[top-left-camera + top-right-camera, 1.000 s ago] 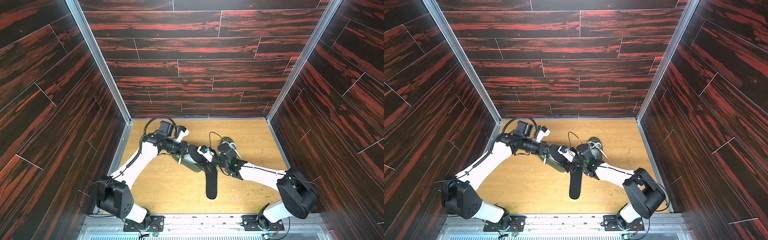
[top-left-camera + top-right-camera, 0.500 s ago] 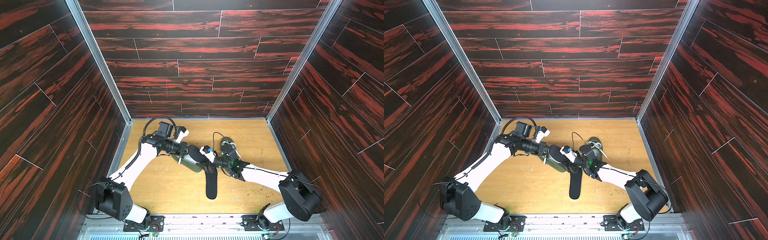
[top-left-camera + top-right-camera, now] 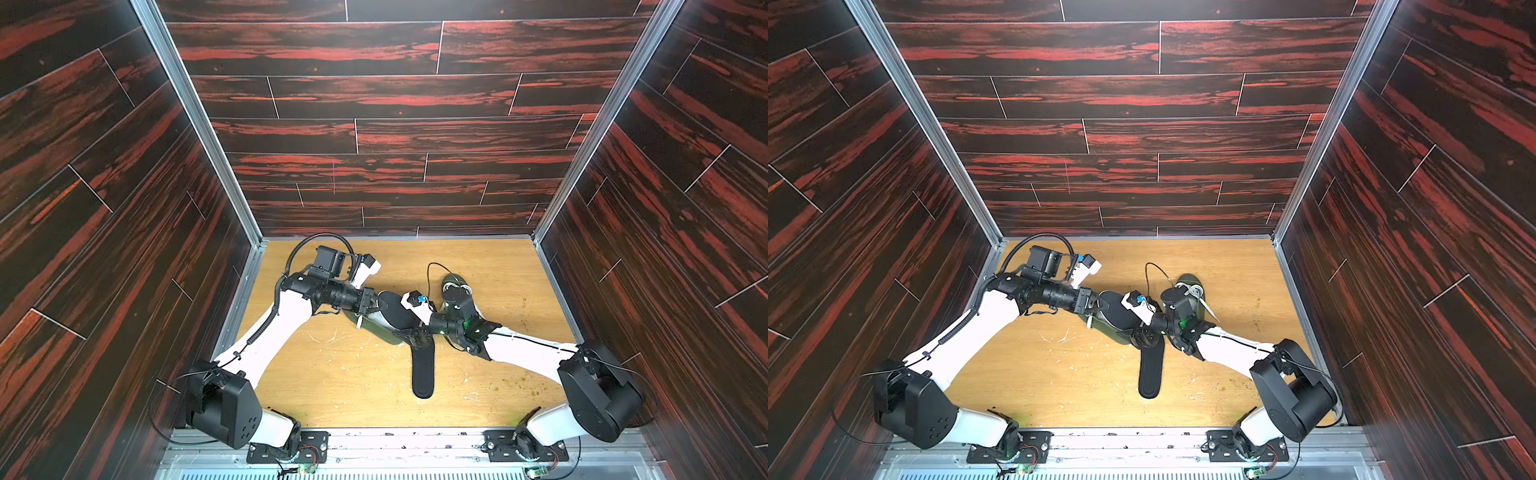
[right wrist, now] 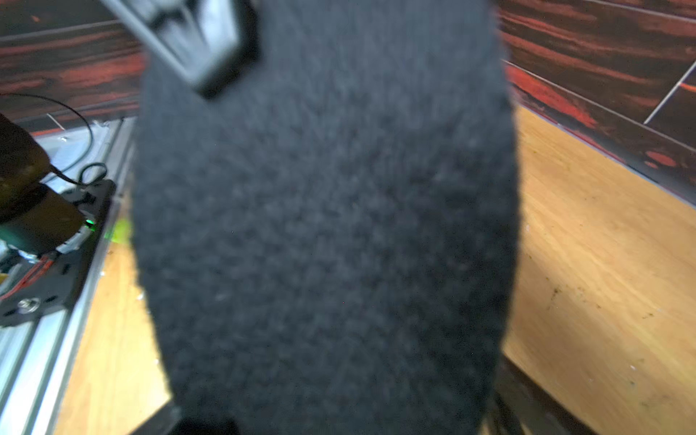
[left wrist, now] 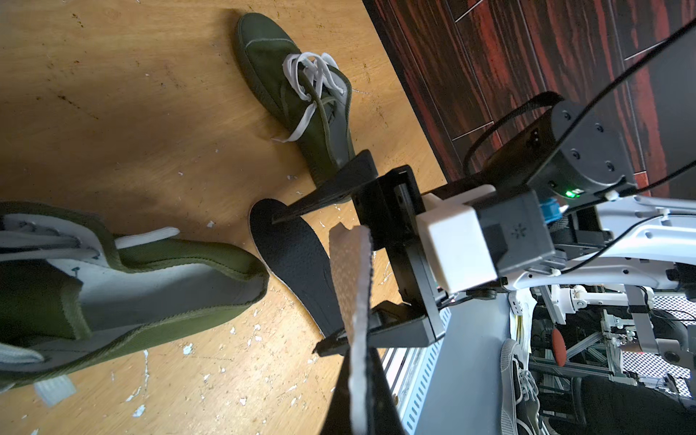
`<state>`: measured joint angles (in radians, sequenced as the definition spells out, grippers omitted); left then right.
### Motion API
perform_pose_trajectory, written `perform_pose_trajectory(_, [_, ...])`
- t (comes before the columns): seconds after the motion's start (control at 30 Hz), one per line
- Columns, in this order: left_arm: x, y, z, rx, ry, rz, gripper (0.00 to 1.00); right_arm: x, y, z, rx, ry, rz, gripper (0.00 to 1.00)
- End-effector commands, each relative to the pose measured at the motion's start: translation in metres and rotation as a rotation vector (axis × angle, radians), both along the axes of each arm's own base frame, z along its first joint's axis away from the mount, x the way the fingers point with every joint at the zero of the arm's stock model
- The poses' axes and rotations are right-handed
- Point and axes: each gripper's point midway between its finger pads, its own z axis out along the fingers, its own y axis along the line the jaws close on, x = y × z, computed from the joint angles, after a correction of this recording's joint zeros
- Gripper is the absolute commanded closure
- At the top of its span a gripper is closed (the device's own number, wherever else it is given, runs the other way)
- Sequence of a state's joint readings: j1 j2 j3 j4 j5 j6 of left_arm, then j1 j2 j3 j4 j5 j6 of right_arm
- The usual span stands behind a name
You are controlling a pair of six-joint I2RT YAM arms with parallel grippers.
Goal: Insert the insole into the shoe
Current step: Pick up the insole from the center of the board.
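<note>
Insole first: it hangs in the air above the shoe, not yet in it. I read it as pinched at one end by the left claw, which is clenched tight on the thin edge. My left wrist view shows the piece edge-on, dark cloth on one side and pale textured foam on the other. It looks light, thin and floppy (it will likely bow if pushed from far back). The shoe lies on the surface beneath, mouth open.

Further right, the right claw is spread wide, jaws standing either side of the insole's free end without gripping it. The fuzzy black face fills the right wrist view. I would take hold near that leading end, across the width, so the tip can be steered into the mouth.

Just past the claw a spare insole lies flat on the surface. A second shoe sits behind the right arm.
</note>
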<state>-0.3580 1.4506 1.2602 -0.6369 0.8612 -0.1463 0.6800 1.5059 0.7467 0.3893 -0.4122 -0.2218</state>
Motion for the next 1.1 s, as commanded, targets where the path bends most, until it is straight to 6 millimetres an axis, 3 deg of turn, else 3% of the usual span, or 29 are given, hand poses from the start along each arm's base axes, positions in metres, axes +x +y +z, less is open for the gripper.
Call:
perform_pose_trajectory(0.0, [-0.002,0.005,0.003,0.012,-0.018,0.016,1.0,0.004,0.003,0.018,0.035,-0.038,0.009,0.14])
perform_pose_trajectory(0.23, [0.007,0.008,-0.005,0.043,-0.014,0.05,1.0,0.0,-0.003,0.025,0.057,-0.05,-0.013,0.3])
perform_pose_trajectory(0.37, [0.01,0.009,-0.005,0.048,-0.029,0.058,1.0,-0.002,-0.003,0.026,0.07,-0.032,-0.013,0.34])
perform_pose_trajectory(0.43, [0.009,0.007,-0.003,0.032,-0.031,0.044,1.0,-0.003,-0.002,0.025,0.074,-0.016,-0.012,0.33])
perform_pose_trajectory(0.67, [-0.01,-0.005,0.017,-0.088,-0.05,-0.074,1.0,0.006,0.001,0.015,0.033,0.001,-0.024,0.02])
perform_pose_trajectory(0.87, [-0.014,-0.005,0.013,-0.068,-0.041,-0.109,1.0,0.002,0.005,0.022,0.038,-0.023,0.041,0.02])
perform_pose_trajectory(1.07, [-0.008,-0.002,0.008,-0.036,-0.052,-0.089,1.0,0.0,0.005,0.028,0.055,-0.039,0.055,0.2])
